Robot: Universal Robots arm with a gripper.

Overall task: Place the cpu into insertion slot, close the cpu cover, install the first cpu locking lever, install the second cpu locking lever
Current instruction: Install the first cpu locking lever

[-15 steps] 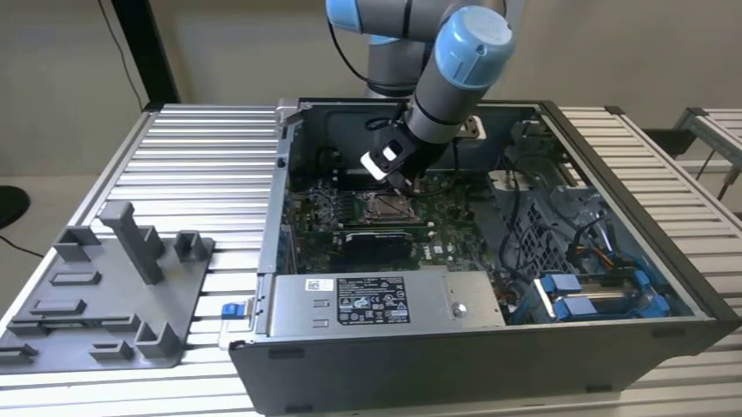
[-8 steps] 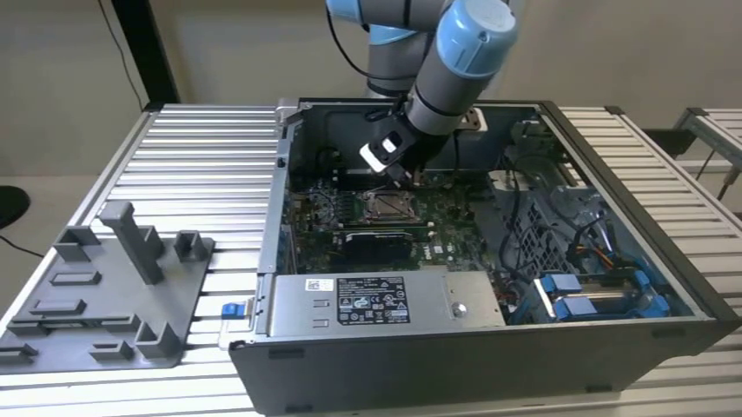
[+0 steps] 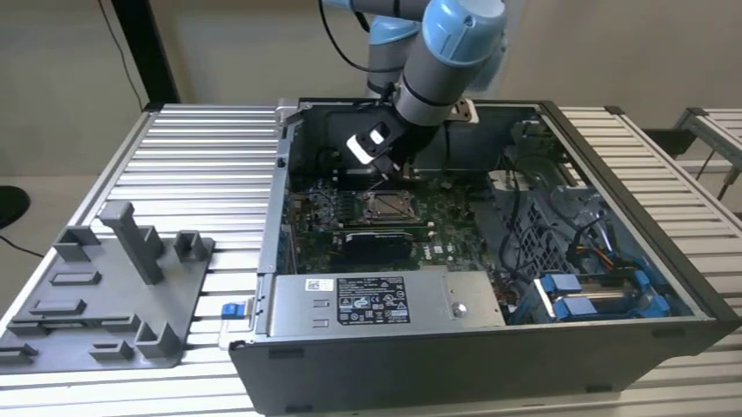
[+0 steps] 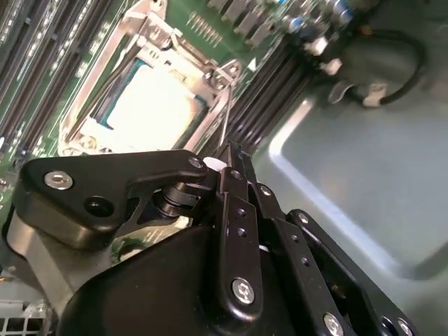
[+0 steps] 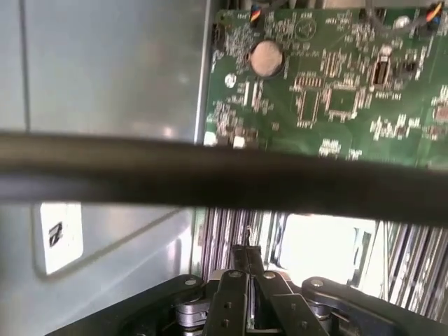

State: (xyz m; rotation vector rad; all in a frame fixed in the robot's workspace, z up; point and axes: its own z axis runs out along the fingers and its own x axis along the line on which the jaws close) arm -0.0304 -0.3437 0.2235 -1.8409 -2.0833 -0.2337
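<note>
The cpu (image 4: 150, 98) lies flat in the insertion slot (image 3: 387, 206) on the green board, its silvery top bright in both wrist views. The cpu cover (image 4: 183, 56) is folded down around it as a thin silver frame. A thin wire locking lever (image 4: 225, 115) runs along the socket's edge to my fingertips. My gripper (image 4: 229, 150) hangs just beside the socket inside the case, its black fingers pressed together on the lever's end. In the exterior view the gripper (image 3: 388, 171) is at the socket's far side.
A grey power supply box (image 3: 371, 300) with a white label sits at the case front. Blue drive brackets (image 3: 579, 300) and cables fill the exterior view's right. A black cable (image 5: 224, 175) crosses the first wrist view. A grey fixture tray (image 3: 104, 287) lies outside the case.
</note>
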